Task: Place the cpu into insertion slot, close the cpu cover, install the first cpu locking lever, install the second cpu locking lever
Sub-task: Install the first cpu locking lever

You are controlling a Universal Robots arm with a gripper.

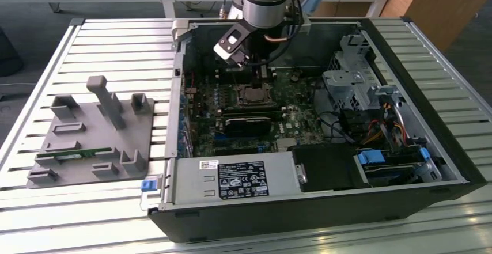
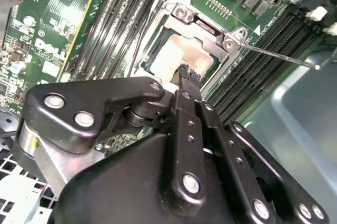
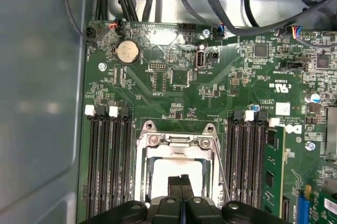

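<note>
The insertion slot (image 1: 254, 97) sits amid the green board inside the open computer case. The cpu (image 2: 169, 58) lies in it, its pale metal top (image 3: 160, 174) showing through the cut-out of the cpu cover (image 3: 176, 140). The silver cover frame (image 2: 206, 30) lies down flat around the chip. My gripper (image 3: 181, 183) hangs straight over the chip with its two black fingers pressed together and nothing between them; its tip (image 2: 189, 74) is at or just above the metal top. A thin wire locking lever (image 2: 274, 55) sticks out sideways from the socket, over the long memory slots.
Long black memory slots (image 3: 108, 161) flank the socket, and a green memory stick (image 3: 273, 171) stands in one. A black card (image 1: 250, 125), a power supply (image 1: 230, 179), a drive cage (image 1: 354, 87) and cables fill the case. A grey fixture (image 1: 92, 133) lies at the exterior view's left.
</note>
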